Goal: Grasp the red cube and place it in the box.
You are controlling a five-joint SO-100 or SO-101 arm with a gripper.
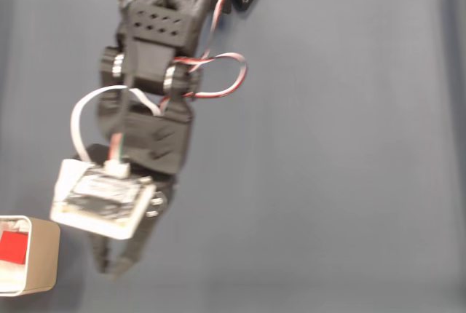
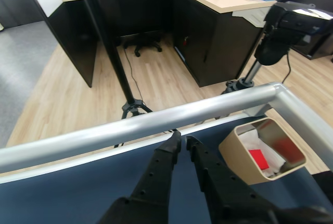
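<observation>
The red cube (image 1: 13,246) lies inside the box (image 1: 45,255) at the lower left corner of the fixed view. In the wrist view the red cube (image 2: 258,159) rests on the white floor of the beige box (image 2: 234,153), to the right of my fingers. My gripper (image 1: 113,269) hangs just right of the box, apart from it, and points toward the bottom edge. In the wrist view my gripper (image 2: 183,139) has its black fingers drawn together with nothing between them, tips near the table's rail.
A metal rail (image 2: 130,127) runs along the table's edge just past the fingertips. Beyond it stand a black tripod pole (image 2: 106,41) and a camera on a stand (image 2: 291,23). The blue-grey mat (image 1: 328,182) stretches bare to the right of the arm.
</observation>
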